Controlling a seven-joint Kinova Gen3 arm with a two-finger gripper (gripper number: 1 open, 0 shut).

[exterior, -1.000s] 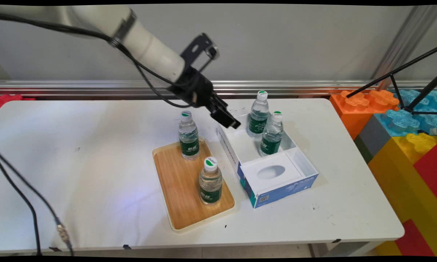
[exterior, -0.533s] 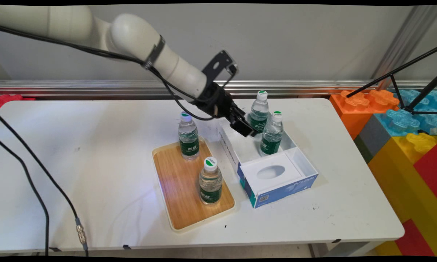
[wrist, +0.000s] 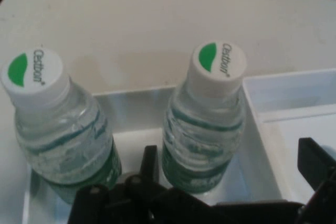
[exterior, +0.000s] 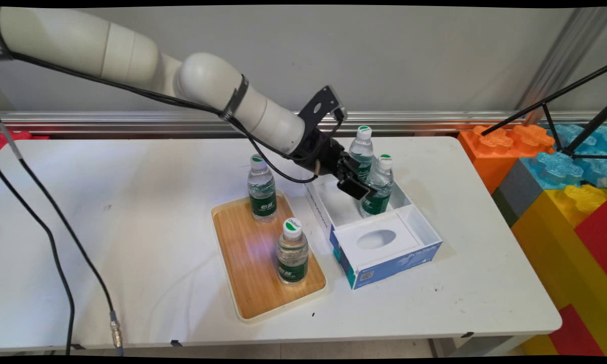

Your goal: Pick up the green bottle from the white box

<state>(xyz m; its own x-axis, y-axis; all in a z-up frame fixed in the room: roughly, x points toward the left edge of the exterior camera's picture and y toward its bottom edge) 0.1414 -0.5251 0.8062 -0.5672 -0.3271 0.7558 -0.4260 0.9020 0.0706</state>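
A white and blue open box (exterior: 420, 228) holds two upright water bottles with white caps. My gripper (exterior: 361, 181) reaches in from the upper left, low over the box's far half. It is open, and the nearer bottle (exterior: 379, 188) stands between its fingers. In the hand view that bottle (wrist: 205, 124) takes up only the left part of the gap of the gripper (wrist: 231, 163), with one finger (wrist: 149, 162) to its left and the other (wrist: 315, 161) far out to its right. Neither finger shows contact with it. The farther bottle (exterior: 361, 149) stands just behind the hand and appears as the left bottle (wrist: 58, 129) in the hand view.
A wooden tray (exterior: 242, 253) left of the box carries two more bottles (exterior: 262, 189) (exterior: 292, 253). A white insert with an oval hole (exterior: 376, 239) fills the box's near end. Big toy bricks (exterior: 561, 192) and black tripod legs (exterior: 551, 108) stand off the table's right end. Cables (exterior: 55, 242) hang at the left.
The gripper has travelled right and down, from above the box's left wall to the two bottles inside it. The bottles, box and tray have not moved.
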